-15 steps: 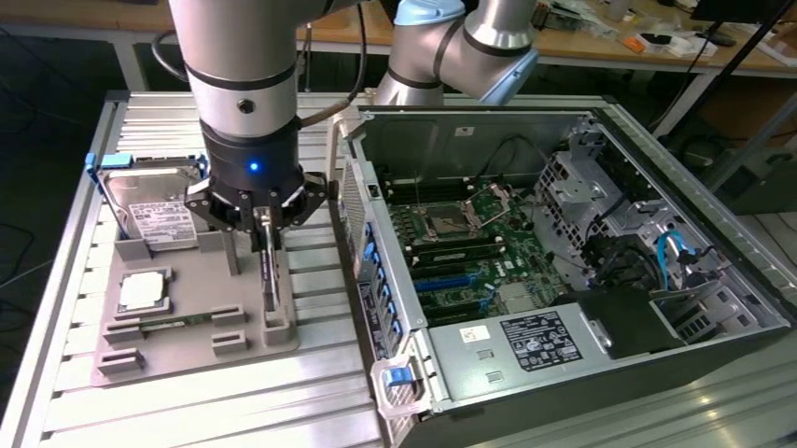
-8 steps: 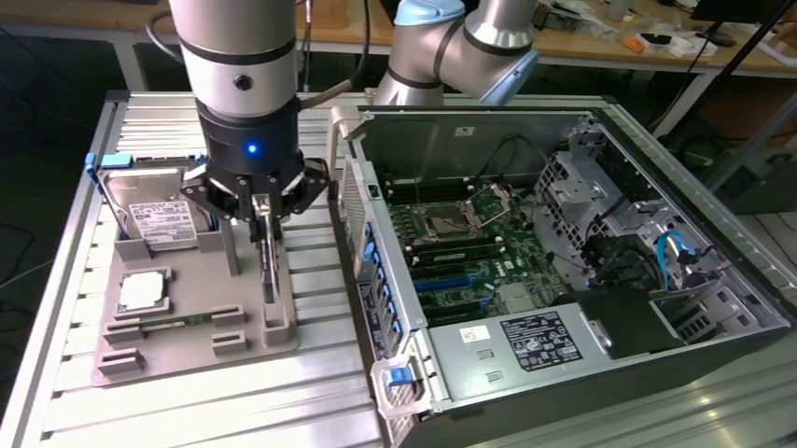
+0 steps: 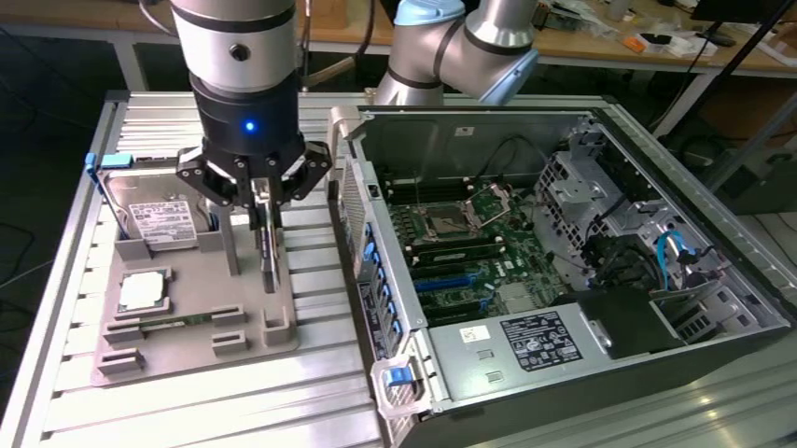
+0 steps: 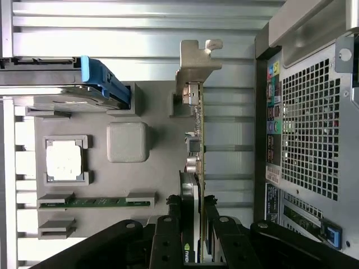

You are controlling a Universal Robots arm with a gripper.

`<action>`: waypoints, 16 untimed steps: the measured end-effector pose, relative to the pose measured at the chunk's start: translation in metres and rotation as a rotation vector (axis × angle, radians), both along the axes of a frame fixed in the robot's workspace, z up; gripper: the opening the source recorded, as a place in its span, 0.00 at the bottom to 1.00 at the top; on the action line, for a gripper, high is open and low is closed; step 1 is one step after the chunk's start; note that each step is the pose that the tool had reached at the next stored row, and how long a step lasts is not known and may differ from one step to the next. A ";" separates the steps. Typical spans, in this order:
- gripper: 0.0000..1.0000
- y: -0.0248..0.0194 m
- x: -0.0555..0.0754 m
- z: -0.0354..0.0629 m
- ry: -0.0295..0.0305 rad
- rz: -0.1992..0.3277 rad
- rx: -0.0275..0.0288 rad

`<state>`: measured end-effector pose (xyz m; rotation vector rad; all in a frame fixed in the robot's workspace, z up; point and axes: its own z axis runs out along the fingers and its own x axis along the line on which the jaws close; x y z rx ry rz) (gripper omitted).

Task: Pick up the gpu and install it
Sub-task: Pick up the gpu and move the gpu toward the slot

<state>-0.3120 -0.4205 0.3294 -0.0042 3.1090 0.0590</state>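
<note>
Hand grips the gpu from above, 1 finger on each face. The card is held on edge above the grey tray, between the hard drive and the open computer case.

tool clamped on upright gpu, grey fixture

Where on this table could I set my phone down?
Bare ribbed metal table along the grey plastic tray's near edge. Crowded: the strip between tray and open black computer case, beside the black gripper clamping the thin dark gpu card.
</note>
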 end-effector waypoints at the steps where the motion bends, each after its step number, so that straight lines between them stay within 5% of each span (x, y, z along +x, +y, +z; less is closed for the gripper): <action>1: 0.27 0.0000 0.000 0.0036 -0.0011 0.000 0.0000; 16: 0.27 0.0000 0.000 0.0550 -0.0171 0.000 -0.0009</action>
